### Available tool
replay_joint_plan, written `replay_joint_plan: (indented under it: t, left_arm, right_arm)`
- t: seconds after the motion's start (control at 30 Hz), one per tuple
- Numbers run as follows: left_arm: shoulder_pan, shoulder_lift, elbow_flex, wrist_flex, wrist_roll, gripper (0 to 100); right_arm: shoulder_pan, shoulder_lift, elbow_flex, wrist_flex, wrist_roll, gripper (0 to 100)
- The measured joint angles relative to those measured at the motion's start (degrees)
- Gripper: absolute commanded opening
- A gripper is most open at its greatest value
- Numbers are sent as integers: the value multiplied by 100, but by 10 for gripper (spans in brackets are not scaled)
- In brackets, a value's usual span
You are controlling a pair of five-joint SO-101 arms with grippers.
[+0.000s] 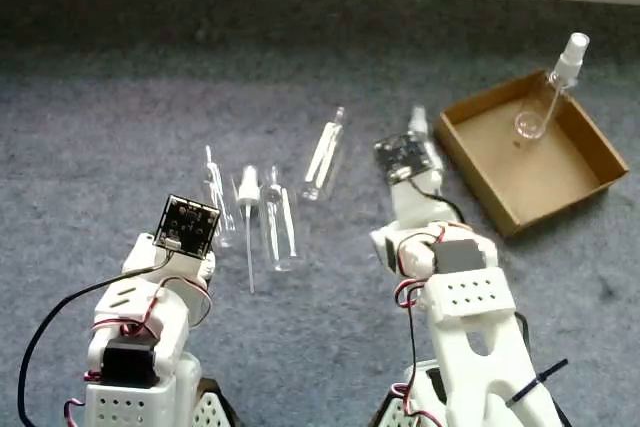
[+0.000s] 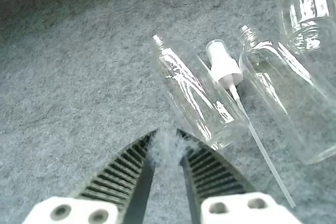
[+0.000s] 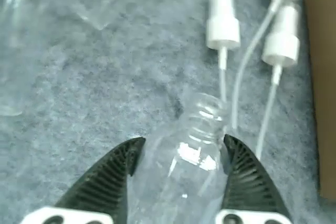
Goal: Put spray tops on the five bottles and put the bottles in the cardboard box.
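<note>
The right pincer (image 3: 182, 141) pinches a clear bottle (image 3: 186, 177) just beside the cardboard box (image 1: 550, 175). A capped bottle (image 1: 555, 92) leans inside the box. Well apart from the box, the left pincer (image 2: 167, 136) is slightly spread and empty, near a lying bottle (image 2: 197, 100).

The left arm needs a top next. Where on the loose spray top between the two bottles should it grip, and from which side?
Probably the white head of the spray top, from straight above: it lies flat on the carpet, bottles flank it closely, and the thin dip tube looks too slender to hold.
</note>
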Motion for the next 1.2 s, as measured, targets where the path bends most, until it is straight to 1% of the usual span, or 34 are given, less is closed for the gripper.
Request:
replay_joint_plan:
  t: [0.1,0.3,0.57,0.7,0.77,0.87,0.93,1.2]
  left_arm:
    - [0,0,0,0,0,4]
    - [0,0,0,0,0,4]
    - [0,0,0,0,0,4]
    - [0,0,0,0,0,4]
    - [0,0,0,0,0,4]
    - [0,0,18,0,0,4]
    - [0,9,132,-44,0,4]
    - [0,9,273,-237,0,4]
  right_arm:
    - [-255,0,0,0,229,117]
    - [-308,62,0,0,281,117]
    - [-325,1257,0,-26,281,117]
    - [-325,1723,0,-396,281,118]
    - [-325,1908,0,-510,281,147]
    - [-325,1978,0,-545,281,231]
    - [-325,1978,0,-545,281,270]
    - [-325,1978,0,-545,273,276]
